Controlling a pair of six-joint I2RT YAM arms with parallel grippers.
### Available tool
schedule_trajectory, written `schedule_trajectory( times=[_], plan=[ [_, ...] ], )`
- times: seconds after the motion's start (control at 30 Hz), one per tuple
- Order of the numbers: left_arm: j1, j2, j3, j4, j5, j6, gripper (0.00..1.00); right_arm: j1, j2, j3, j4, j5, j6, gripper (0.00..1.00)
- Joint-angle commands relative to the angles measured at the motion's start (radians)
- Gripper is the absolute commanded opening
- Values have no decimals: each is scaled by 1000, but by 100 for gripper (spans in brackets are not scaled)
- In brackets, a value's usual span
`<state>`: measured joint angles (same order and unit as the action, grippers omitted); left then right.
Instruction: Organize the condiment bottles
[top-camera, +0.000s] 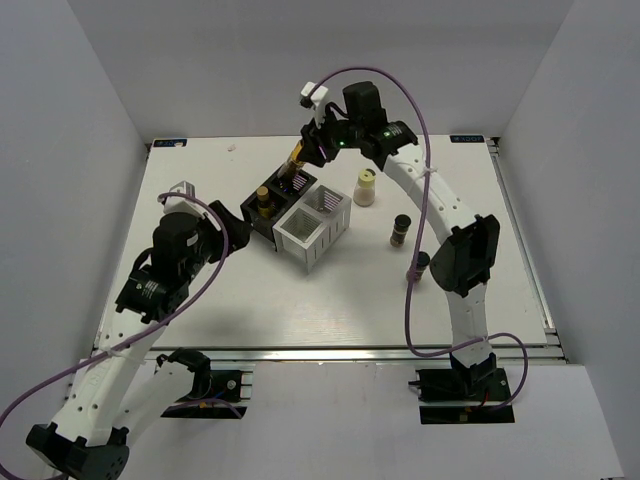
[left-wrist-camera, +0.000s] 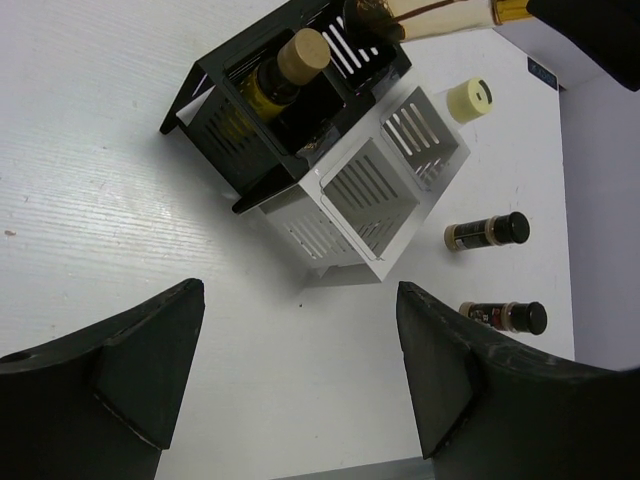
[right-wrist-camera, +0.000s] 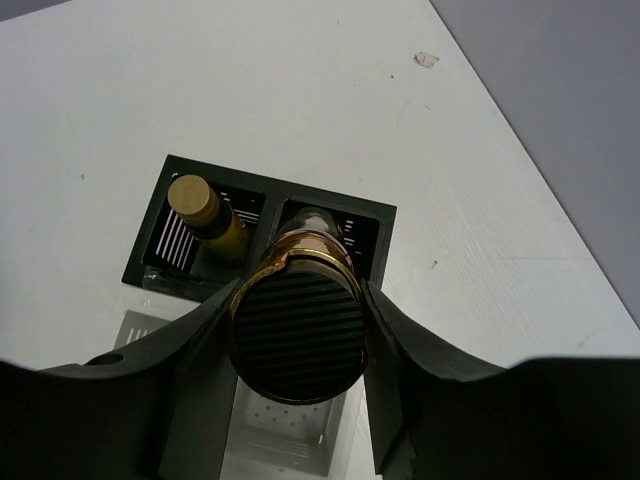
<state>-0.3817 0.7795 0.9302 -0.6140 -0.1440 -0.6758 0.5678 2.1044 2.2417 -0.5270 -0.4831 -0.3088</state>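
Right tool (right-wrist-camera: 296, 315) clamps an amber bottle (right-wrist-camera: 296, 352) above the black box (right-wrist-camera: 152, 238); yellow bottle (left-wrist-camera: 272, 78) already slotted. We count three left on the counter (top-camera: 200, 292): jar (left-wrist-camera: 469, 100), two dark bottles (left-wrist-camera: 487, 232) (left-wrist-camera: 505, 316). Left tool (left-wrist-camera: 298, 310) gapes wide, empty.

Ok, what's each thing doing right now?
right gripper: shut on the amber bottle.
amber bottle: held above the black box's empty compartment.
yellow bottle: standing inside the black box.
black box: one compartment filled.
white box: both compartments empty.
cream jar: on the table, lid on.
dark bottle nearest the jar: on the table, capped.
other dark bottle: on the table, capped.
left gripper: open, empty.
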Motion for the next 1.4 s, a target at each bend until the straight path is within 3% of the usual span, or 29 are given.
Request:
schedule_trajectory(
  times=[0.0, 0.6, 0.73, 0.77, 0.83, 0.93, 1.23, 1.37],
  plan=[
    [-3, -17, -14, -15, -14, -14, 87, 15, -26, -34, 99, -6, 10, 0],
    [-3, -20, -22, -21, -12, -24, 88, 53, 109, -10, 119, 115, -33, 0],
    [-3, -23, -16, -32, -16, -24, 88, 60, 135, -5, 120, 130, -38, 15],
    [-3, -26, -17, -32, -11, -24, 88, 61, 137, -8, 121, 133, -38, 30],
    [-3, -26, -21, -20, 0, -24, 88, 61, 137, -14, 128, 141, -36, 45],
    [-3, -23, -16, 26, 47, -10, 88, 63, 138, -22, 134, 147, -32, 61],
    [-3, 53, 24, 137, 213, 33, 86, 61, 91, -4, 130, 143, -6, 74],
    [-3, 96, 50, 187, 290, 42, 69, 49, -3, -10, 137, 110, 51, 74]
  ],
)
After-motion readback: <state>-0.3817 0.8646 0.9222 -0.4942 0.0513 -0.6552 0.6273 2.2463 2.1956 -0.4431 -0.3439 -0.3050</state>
